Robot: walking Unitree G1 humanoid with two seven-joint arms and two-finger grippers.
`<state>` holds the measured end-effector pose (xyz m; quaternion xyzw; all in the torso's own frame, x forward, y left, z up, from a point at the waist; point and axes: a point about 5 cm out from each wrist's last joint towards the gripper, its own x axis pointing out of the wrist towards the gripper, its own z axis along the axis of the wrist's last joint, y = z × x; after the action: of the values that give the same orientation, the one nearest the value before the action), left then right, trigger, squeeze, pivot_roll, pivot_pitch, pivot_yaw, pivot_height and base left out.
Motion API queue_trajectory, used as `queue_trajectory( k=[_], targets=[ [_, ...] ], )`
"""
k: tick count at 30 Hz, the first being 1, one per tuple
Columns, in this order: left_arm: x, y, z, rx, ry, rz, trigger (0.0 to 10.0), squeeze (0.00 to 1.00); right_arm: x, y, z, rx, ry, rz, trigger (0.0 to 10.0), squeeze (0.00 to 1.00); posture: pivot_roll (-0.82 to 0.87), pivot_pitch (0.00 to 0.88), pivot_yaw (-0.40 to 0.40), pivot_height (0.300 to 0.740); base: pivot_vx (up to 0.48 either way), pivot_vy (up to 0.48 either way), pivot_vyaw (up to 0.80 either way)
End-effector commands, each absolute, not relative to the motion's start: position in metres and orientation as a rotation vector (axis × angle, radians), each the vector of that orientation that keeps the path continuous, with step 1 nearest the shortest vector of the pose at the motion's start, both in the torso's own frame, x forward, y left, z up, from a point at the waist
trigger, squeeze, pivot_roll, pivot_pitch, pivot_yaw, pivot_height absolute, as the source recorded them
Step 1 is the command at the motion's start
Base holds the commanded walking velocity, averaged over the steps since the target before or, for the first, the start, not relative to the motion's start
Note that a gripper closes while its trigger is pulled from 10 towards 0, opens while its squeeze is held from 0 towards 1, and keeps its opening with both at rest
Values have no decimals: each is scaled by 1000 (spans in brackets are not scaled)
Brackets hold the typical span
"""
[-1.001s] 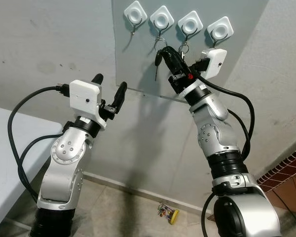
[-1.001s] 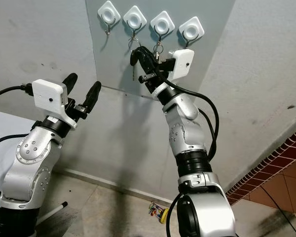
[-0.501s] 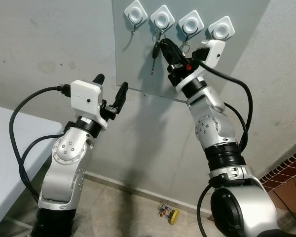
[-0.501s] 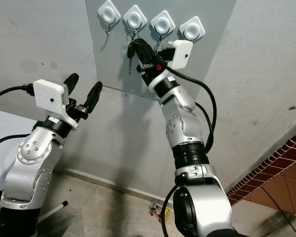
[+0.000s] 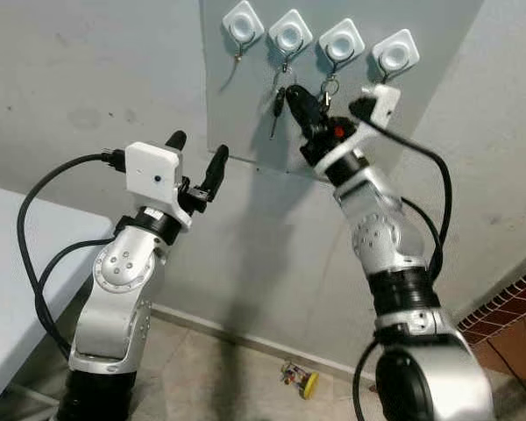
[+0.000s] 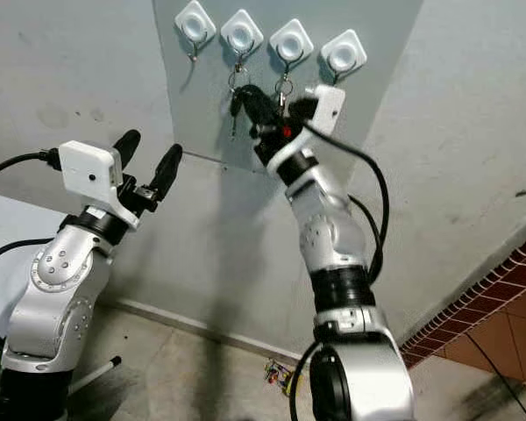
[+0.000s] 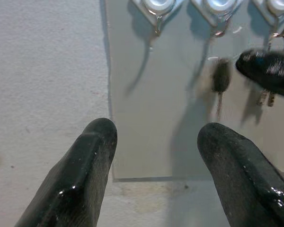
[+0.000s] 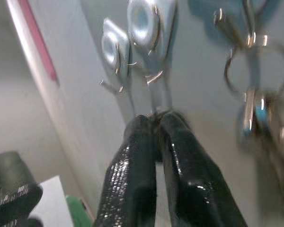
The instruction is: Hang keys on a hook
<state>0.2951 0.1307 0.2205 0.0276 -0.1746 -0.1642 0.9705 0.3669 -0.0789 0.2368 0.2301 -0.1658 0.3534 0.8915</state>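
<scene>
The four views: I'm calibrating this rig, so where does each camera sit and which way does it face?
Left eye view: head, facing the grey panel and white hooks; both arms, open left gripper, right gripper by the hanging key.
Right eye view: beside it, same scene.
Left wrist view: along its spread fingers toward the panel.
Right wrist view: along its shut fingers, close under the hooks.
Shared: both wrist views see the hooks.

Two silver jointed arms with screw-dotted elbows, black cuffs, looping black cables, white wrist camera boxes, glossy black fingers (image 7: 85, 175).
</scene>
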Motion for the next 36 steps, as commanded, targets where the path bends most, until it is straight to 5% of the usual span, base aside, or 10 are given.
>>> queue_trajectory(
  k=[1, 6, 13, 26, 36],
  targets=[
    [293, 129, 223, 62, -359, -338, 10000, 0, 360, -80, 236, 354, -414, 716, 10000, 1000, -44, 66, -53, 740, 0, 0, 0],
    [294, 129, 222, 64, -357, -333, 10000, 0, 355, -80, 231, 360, -428, 723, 10000, 1000, -44, 66, -53, 740, 0, 0, 0],
    [294, 133, 211, 82, -341, -278, 10000, 0, 343, -86, 198, 105, -460, 631, 10000, 1000, -50, 67, -45, 740, 0, 0, 0],
    [280, 165, 112, 14, -96, -85, 10000, 0, 320, -129, 109, 80, -190, 438, 10000, 1000, -67, 52, -31, 740, 0, 0, 0],
    [276, 178, 97, -4, -121, -2, 10000, 0, 311, -145, 91, 80, -143, 333, 10000, 1000, -76, 36, -27, 740, 0, 0, 0]
  ],
)
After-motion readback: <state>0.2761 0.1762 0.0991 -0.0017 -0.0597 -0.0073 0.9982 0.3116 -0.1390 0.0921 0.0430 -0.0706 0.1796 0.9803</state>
